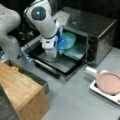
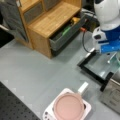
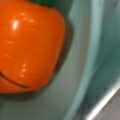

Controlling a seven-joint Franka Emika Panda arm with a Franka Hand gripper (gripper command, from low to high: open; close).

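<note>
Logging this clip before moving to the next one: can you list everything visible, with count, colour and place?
toaster oven: one, silver-black, a front view's top right, door folded down
bowl: one, teal, inside the oven
bell pepper: one, orange with a green top, lying in the bowl, wrist view
pan: one, pink, on a white hot plate, a front view's bottom
cabinet: one, wooden, a front view's top left, grey drawer pulled open with yellow and green items inside
table: one, grey
arm: one, white
tool: one, blue-white, over the oven door by the bowl
</note>
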